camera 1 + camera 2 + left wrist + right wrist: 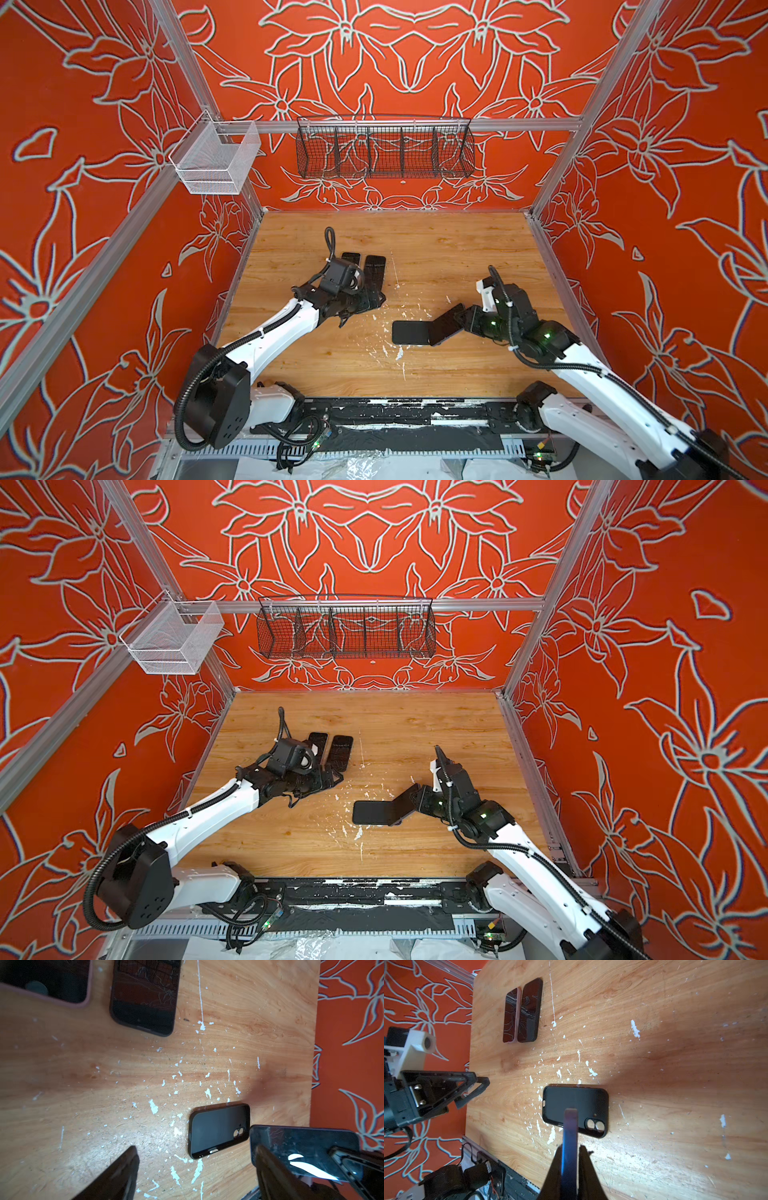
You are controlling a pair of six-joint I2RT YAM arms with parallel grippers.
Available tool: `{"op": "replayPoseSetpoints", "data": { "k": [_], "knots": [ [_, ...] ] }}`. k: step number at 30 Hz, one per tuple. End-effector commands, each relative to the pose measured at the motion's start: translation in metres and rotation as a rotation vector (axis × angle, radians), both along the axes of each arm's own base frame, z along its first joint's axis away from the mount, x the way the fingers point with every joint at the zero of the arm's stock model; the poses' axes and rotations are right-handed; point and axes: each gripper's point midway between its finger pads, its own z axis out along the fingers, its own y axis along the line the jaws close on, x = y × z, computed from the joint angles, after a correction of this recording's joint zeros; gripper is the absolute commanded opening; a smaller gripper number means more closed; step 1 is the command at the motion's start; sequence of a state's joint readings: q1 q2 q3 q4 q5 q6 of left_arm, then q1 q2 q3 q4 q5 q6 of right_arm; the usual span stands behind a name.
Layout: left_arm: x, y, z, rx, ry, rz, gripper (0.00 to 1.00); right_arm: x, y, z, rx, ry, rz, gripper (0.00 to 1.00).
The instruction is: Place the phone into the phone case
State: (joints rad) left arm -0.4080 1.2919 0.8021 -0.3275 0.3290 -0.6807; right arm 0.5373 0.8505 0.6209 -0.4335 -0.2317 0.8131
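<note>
My right gripper (462, 319) is pinching the phone (446, 328) flat by its right end, so the free end is hanging over the right end of the empty phone case (409, 332), which is lying flat near the middle of the table (457, 249), ready for sliding in. My left gripper (473, 1093) is standing wide and empty off to the left, out of the way. The phone's long axis is running left-right like the case's, sloping down leftward.

Bright, even light; I see glare on the counter (602, 1159), and walls (665, 208) warped at three and nine o'clock.
</note>
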Motion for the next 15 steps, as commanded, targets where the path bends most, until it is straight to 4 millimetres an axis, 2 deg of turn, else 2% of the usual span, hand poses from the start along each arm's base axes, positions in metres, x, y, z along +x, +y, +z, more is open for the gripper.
{"op": "replayPoseSetpoints", "data": {
  "k": [1, 7, 15],
  "knots": [
    [-0.005, -0.013, 0.001, -0.201, 0.037, -0.017, 0.86, 0.021, 0.017, 0.024, 0.062, -0.089, -0.056, 0.0],
    [-0.019, -0.029, -0.021, -0.37, 0.142, -0.02, 0.87, 0.021, 0.037, 0.013, 0.048, -0.084, -0.071, 0.0],
    [-0.028, -0.042, -0.044, -0.417, 0.221, -0.042, 0.87, 0.031, 0.062, -0.004, 0.098, -0.1, -0.081, 0.0]
  ]
}}
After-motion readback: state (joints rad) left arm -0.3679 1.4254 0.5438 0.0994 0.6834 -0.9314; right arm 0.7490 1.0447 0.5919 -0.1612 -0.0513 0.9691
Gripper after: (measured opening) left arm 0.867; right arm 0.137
